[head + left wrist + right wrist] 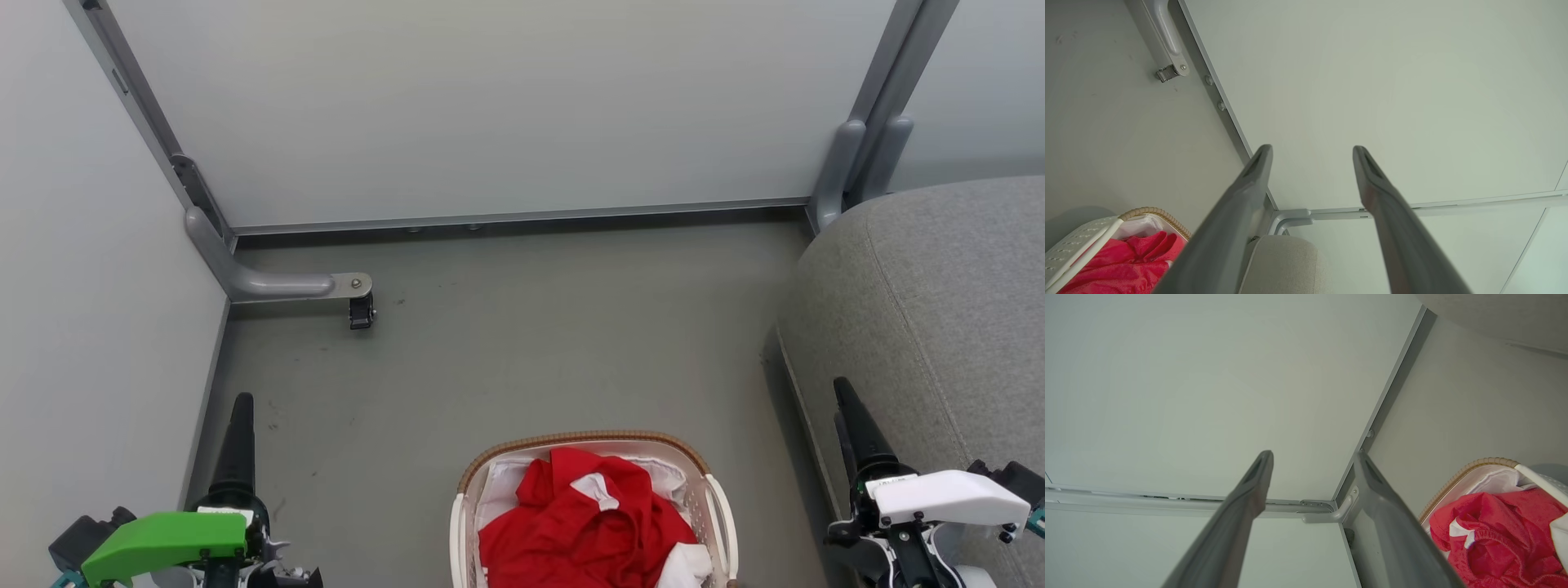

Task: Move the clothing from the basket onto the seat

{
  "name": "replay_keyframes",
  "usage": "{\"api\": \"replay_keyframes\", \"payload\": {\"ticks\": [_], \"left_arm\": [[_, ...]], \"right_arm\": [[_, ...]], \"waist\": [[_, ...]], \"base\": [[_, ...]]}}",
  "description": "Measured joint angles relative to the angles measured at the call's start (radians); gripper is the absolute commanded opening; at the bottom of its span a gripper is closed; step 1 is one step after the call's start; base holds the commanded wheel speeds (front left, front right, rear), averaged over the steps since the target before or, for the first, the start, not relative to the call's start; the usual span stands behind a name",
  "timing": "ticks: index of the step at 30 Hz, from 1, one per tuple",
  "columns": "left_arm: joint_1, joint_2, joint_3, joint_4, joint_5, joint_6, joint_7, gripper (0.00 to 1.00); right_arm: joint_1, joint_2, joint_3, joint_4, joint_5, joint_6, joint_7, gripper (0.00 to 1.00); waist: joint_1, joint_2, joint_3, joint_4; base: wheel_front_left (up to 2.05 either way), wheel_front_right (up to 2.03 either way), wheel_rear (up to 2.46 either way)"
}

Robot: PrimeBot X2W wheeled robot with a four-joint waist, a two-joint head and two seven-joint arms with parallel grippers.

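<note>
In my left wrist view, my left pincer (1310,152) rises from the bottom edge with its two dark fingers spread wide and nothing between them: it is released. My right wrist view shows my right pincer (1312,455) the same way, fingers well apart and empty. In the head view they sit at the lower left under a green cover and at the lower right under a white one, each with a finger pointing up the frame.

Between them, at the bottom centre of the head view, stands the basket (571,439). Its brown woven rim curves round a white liner (500,482). The clothing (584,523) lies heaped inside it, bright red with patches of white trim, filling most of the opening and apart from both pincers. The basket rests on the grey floor (531,343).

Along the right edge, from mid-frame down, is the seat (939,286): grey fabric with a stitched seam and a rounded corner, near the basket.

Farther up, at the left middle, a grey metal foot (277,286) with a small black caster (362,313) reaches over the floor. Across the top runs a pale partition panel (490,106) in a grey frame.
</note>
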Motion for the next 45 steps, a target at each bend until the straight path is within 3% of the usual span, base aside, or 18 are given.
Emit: {"api": "replay_keyframes", "payload": {"ticks": [16, 29, 45], "left_arm": [[0.012, 0.001, -0.003, -0.072, 0.332, 0.004, -0.063, 1.00], [0.036, 0.003, -0.051, -0.068, 0.584, 0.031, -0.104, 1.00], [0.059, 0.005, -0.087, -0.028, 0.798, 0.053, -0.151, 1.00]], "right_arm": [[0.000, -0.004, 0.028, -0.086, -0.345, 0.000, -0.065, 1.00], [0.002, -0.008, 0.035, -0.086, -0.540, 0.000, -0.106, 1.00], [0.012, -0.011, 0.055, -0.062, -0.755, 0.000, -0.151, 1.00]], "waist": [[0.0000, 0.0000, 0.003, 0.000], [0.0000, 0.0000, 0.003, 0.002], [0.0000, 0.0000, 0.004, 0.003]], "base": [[0.00, 0.00, 0.00], [0.00, 0.00, 0.00], [0.00, 0.00, 0.00]]}}
